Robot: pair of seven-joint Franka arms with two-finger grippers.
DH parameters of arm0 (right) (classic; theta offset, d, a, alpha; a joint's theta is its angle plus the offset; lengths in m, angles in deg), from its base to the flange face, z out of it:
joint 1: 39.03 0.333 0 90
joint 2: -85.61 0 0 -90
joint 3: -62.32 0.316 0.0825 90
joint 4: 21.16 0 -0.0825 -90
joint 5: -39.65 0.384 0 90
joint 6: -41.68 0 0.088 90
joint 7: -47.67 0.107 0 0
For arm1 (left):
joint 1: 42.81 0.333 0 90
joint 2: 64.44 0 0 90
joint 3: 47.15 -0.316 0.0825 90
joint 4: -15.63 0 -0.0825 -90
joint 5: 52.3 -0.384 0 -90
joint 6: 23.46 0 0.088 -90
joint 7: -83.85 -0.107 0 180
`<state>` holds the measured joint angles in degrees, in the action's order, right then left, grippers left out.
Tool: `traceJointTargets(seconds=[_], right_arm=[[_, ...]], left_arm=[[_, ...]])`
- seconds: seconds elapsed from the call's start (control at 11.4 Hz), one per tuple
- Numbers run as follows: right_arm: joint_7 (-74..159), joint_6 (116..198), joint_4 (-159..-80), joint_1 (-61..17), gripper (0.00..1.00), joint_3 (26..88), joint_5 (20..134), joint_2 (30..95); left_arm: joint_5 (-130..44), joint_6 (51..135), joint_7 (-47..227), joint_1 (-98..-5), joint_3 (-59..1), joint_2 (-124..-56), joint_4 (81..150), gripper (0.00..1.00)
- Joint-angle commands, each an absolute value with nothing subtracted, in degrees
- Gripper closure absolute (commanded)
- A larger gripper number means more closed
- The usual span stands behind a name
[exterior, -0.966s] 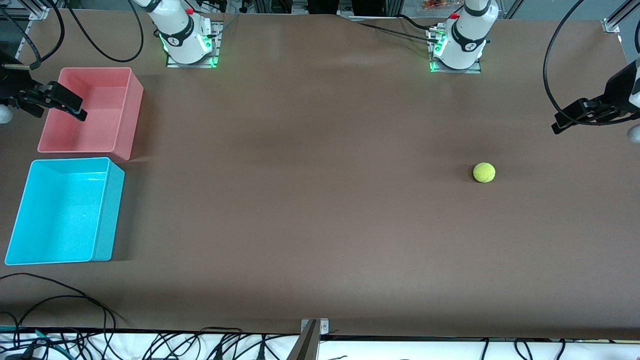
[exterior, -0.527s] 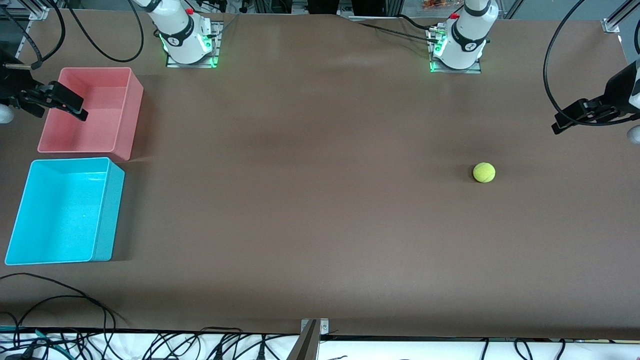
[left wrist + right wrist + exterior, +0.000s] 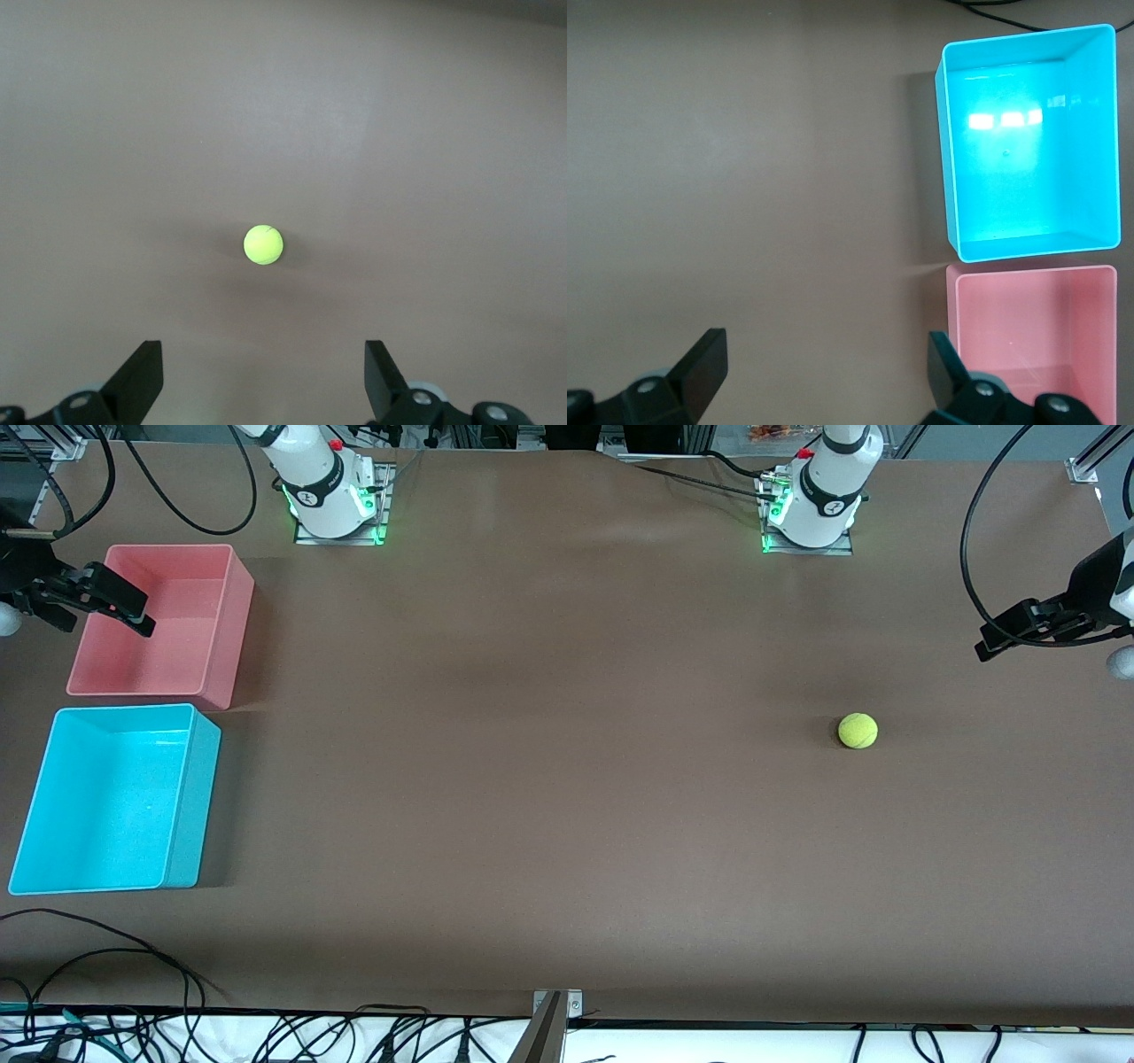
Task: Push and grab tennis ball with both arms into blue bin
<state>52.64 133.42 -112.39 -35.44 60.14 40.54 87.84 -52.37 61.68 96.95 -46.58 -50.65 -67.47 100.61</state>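
- Left gripper (image 3: 997, 640) hangs in the air at the left arm's end of the table, above the bare brown table (image 3: 567, 779), and holds nothing.
- Its fingers (image 3: 142, 376) are spread wide in the left wrist view, with the ball showing in the gap between them but well apart from them.
- Right gripper (image 3: 124, 613) hangs at the right arm's end, over the edge of the pink bin (image 3: 221, 624).
- Its fingers (image 3: 700, 363) are also spread wide and hold nothing.
- Tennis ball (image 3: 858, 731) sits alone on the bare table toward the left arm's end, nearer to the front camera than the left arm's base (image 3: 811, 518).
- Nothing touches the ball; it is well apart from both bins.
- Blue bin (image 3: 199, 797) stands upright at the right arm's end, just beside the pink bin and nearer to the front camera than it.
- Right wrist view looks down into both bins side by side, the blue bin (image 3: 948, 159) and the pink one (image 3: 957, 301).
- Black cables (image 3: 106, 957) lie along the table edge nearest the front camera.
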Motion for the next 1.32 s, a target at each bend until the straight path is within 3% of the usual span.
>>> traceJointTargets(seconds=[0.0,1.23], right_arm=[[52.4,133.2,-111.6,-35.3,0.0,60.0,40.7,87.9],[52.2,130.3,-111.5,-36.3,0.0,58.2,40.4,88.2]], left_arm=[[-54.0,60.4,97.3,-47.1,-50.3,-68.0,99.3,0.0],[-54.1,59.9,97.3,-47.1,-50.3,-68.0,99.3,0.0]])
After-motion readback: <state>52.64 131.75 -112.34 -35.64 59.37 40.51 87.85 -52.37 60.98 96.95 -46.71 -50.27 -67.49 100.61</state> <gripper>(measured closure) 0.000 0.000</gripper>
